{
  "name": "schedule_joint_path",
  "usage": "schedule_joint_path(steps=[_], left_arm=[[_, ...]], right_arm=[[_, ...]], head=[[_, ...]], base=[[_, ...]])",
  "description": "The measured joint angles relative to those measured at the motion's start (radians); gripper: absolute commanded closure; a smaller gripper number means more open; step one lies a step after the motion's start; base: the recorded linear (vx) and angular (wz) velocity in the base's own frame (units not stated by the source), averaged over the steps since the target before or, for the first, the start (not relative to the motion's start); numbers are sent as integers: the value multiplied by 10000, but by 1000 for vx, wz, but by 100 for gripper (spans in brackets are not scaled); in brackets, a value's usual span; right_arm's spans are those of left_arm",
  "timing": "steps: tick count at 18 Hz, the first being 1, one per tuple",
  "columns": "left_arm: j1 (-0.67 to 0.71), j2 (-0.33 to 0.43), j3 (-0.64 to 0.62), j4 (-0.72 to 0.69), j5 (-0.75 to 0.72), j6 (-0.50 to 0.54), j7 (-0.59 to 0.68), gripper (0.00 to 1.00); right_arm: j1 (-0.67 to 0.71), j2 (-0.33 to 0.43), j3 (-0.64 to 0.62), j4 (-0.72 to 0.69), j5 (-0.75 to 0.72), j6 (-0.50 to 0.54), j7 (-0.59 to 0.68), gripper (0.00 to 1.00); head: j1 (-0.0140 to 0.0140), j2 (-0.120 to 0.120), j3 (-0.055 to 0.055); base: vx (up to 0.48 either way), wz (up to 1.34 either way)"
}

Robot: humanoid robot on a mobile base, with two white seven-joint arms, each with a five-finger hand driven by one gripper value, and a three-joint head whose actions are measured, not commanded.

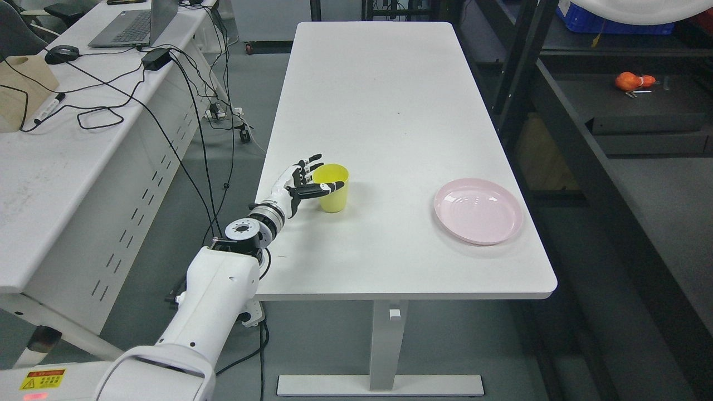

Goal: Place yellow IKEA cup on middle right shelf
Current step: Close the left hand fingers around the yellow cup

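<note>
Reaching in from the left, the left hand (pixel 305 179) had its fingers spread around the yellow cup (pixel 332 189) near the table's (pixel 390 100) left edge, not yet clamped; it looked light, rigid, slick plastic, best gripped mid-wall.

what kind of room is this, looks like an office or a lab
Most likely a robotics lab or workshop. A side desk holds a laptop, a mouse and loose cables, dark metal shelving lines the right, and the left hand reaches around a yellow cup on a white table.
</note>
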Motion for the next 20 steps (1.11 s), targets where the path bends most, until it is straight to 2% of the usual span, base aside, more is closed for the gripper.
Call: schedule_joint_path(steps=[20], left_arm=[[-139, 0, -450, 180, -27, 57, -52, 13]], right_arm=[[0, 0, 0, 0, 0, 0, 0, 1]], head=[[0, 0, 0]], base=[[2, 9]])
